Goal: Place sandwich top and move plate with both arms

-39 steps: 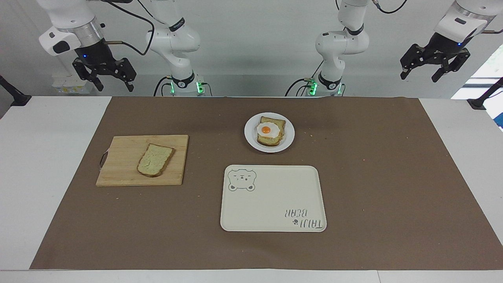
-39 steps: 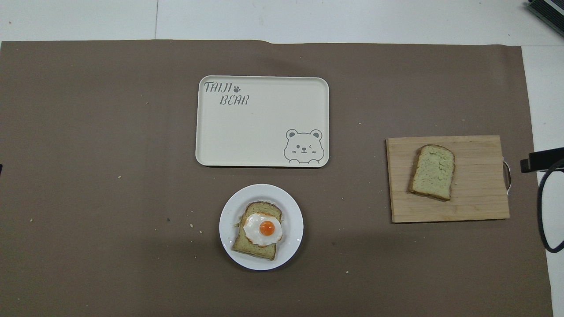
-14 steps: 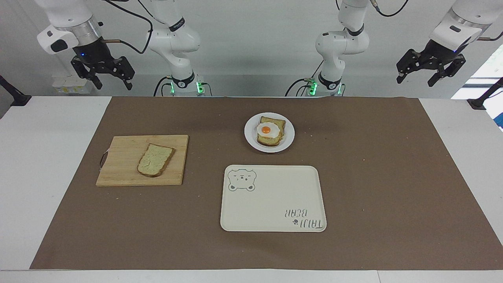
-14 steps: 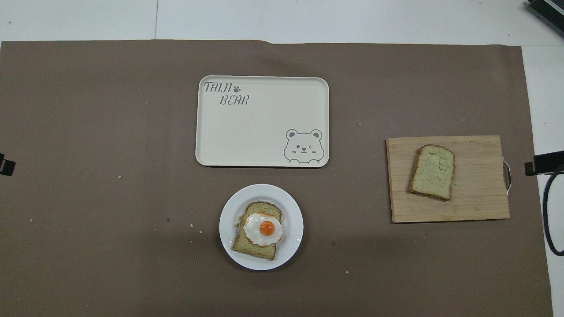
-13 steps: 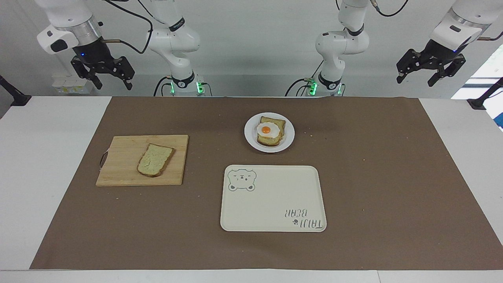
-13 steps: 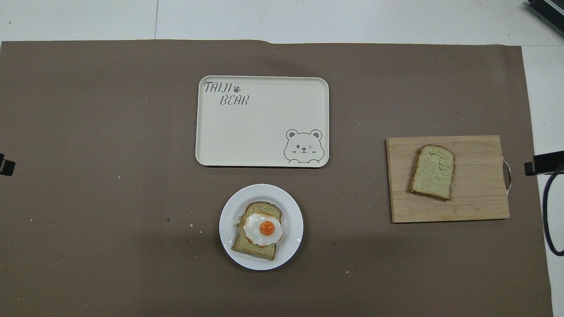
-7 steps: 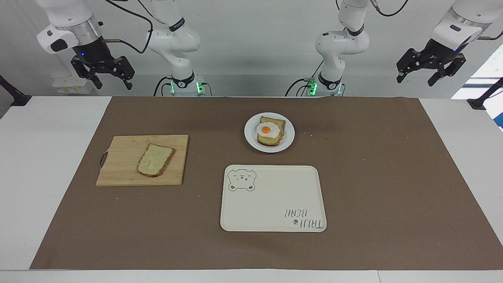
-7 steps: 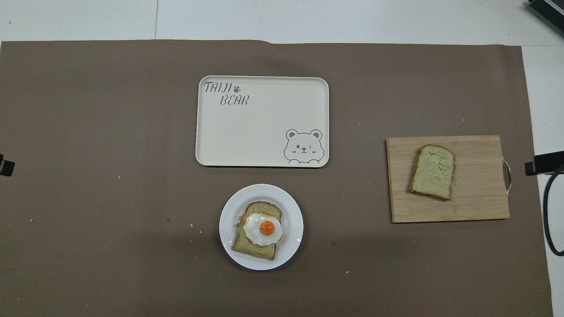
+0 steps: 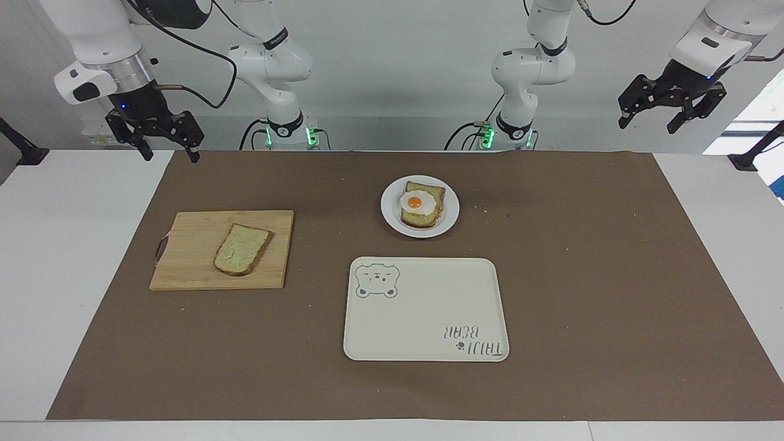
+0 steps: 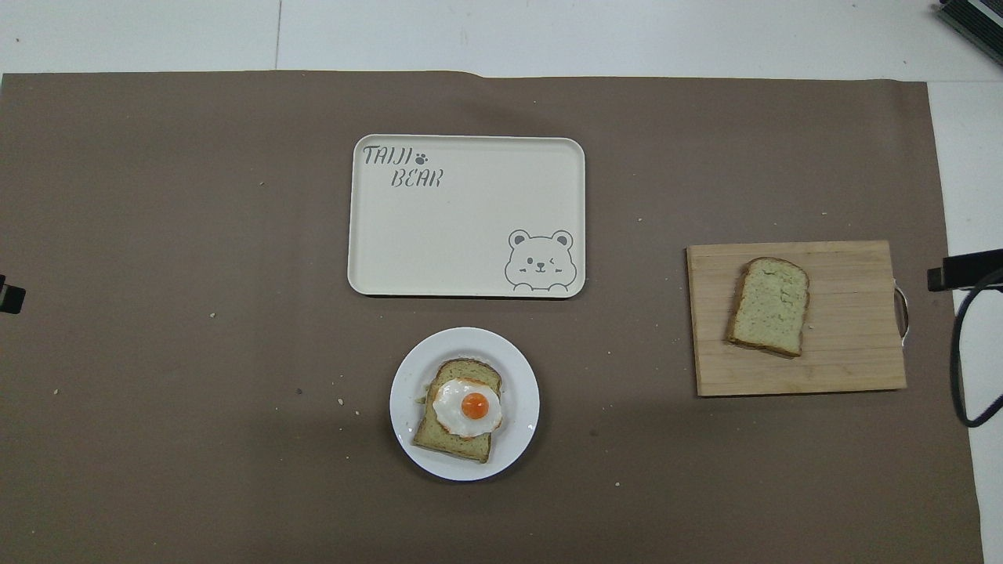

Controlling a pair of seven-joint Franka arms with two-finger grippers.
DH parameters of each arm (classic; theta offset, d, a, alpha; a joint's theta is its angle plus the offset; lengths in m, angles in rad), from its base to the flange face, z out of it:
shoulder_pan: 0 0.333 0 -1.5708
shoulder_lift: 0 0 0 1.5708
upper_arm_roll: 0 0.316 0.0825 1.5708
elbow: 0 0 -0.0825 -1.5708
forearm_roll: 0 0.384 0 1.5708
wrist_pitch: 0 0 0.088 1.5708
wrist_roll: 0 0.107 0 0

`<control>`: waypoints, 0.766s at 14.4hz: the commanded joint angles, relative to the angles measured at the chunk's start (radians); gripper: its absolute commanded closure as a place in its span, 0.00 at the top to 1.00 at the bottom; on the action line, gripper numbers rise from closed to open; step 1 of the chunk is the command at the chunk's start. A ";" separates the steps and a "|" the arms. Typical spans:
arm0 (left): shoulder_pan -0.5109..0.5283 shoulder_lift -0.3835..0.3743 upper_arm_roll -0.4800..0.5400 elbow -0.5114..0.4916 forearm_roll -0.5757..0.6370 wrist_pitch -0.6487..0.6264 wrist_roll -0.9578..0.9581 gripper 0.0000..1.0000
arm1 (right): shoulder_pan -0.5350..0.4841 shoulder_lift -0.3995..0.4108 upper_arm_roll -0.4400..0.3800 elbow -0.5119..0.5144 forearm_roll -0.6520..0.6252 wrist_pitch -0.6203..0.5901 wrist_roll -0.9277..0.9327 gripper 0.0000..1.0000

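A white table under a brown mat (image 9: 551, 275) fills the facing view, with a pale wall at twelve o'clock. The right gripper (image 9: 164, 147) hangs at about ten o'clock from the board (image 9: 196, 269), over the mat's corner at its own end of the table, fingers spread wide and holding nothing. The left gripper (image 9: 670, 113) waits high at two o'clock, equally wide and empty. The top (image 9: 241, 249) lies flat on the board. The plate (image 9: 389, 215) sits at the mat's middle near the robots, carrying bread with an egg (image 9: 419, 201). The tray (image 9: 429, 318) lies at six o'clock from the plate.

Likely trouble: the top lies flat on wood, so fingers may scrape the board or tear the soft crumb rather than get under it. Set down off-centre, it could slide off the egg. Unequal lift by the two arms would tip the plate.

The overhead view shows no fingers, only a dark edge of each arm's gear at three and nine o'clock. It gives truer plan positions instead: the plate (image 10: 517, 376) is just clear of the tray (image 10: 470, 258), and the top (image 10: 770, 305) lies slightly askew on the board (image 10: 846, 360). Only the facing view gives gripper height.
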 commanded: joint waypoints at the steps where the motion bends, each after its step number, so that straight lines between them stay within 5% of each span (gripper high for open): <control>1: -0.018 -0.004 0.013 0.013 -0.004 -0.019 -0.011 1.00 | -0.040 0.013 0.007 -0.043 -0.004 0.056 -0.021 1.00; 11: -0.018 -0.004 0.013 0.011 -0.004 -0.017 -0.011 1.00 | -0.036 0.206 0.009 -0.206 -0.001 0.422 -0.035 1.00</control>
